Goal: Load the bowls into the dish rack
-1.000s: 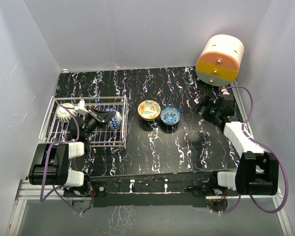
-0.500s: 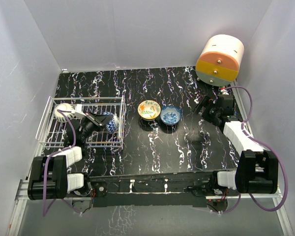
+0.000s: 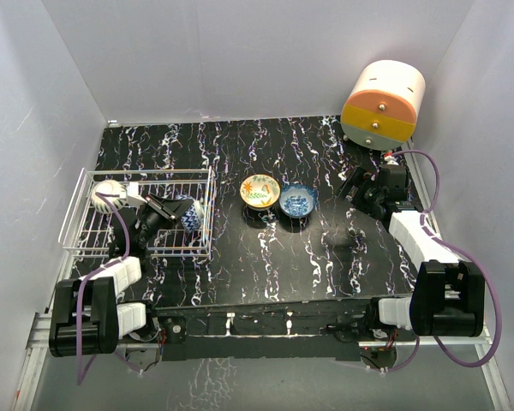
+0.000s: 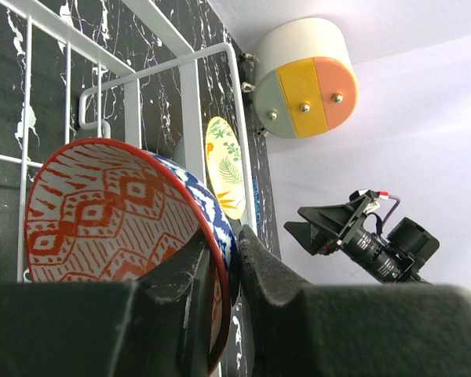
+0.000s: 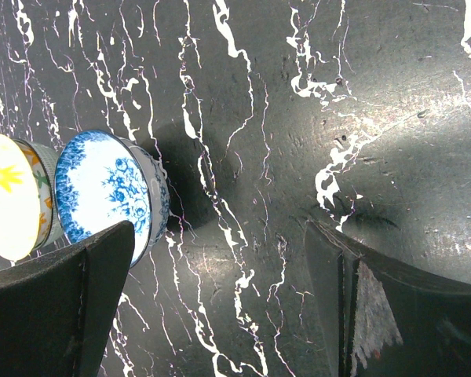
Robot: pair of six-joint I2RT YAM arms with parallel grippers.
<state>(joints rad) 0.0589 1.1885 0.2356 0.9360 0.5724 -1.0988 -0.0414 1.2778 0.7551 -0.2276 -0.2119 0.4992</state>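
The white wire dish rack (image 3: pixel 154 172) sits at the table's left. A ribbed white bowl (image 3: pixel 108 195) rests in its far left corner. My left gripper (image 3: pixel 181 211) reaches into the rack's right end, shut on the rim of a bowl (image 4: pixel 102 212) with a red-patterned inside and a blue-patterned outside, held tilted on edge over the rack wires (image 4: pixel 190 102); one finger is inside, one outside. A yellow-floral bowl (image 3: pixel 259 190) and a blue bowl (image 3: pixel 298 201) stand on the table at centre. My right gripper (image 3: pixel 357 184) hovers open to their right, nothing between its fingers (image 5: pixel 220 228).
A cream-and-orange cylindrical drawer unit (image 3: pixel 383 103) stands at the back right corner. Grey walls close in the table on the left, back and right. The black marbled tabletop (image 3: pixel 308 257) stretches between the rack and the right arm.
The dish rack, with my left gripper and the red-patterned bowl in it, has slid a little to the left and slightly toward the front. The right arm and the two centre bowls have not moved.
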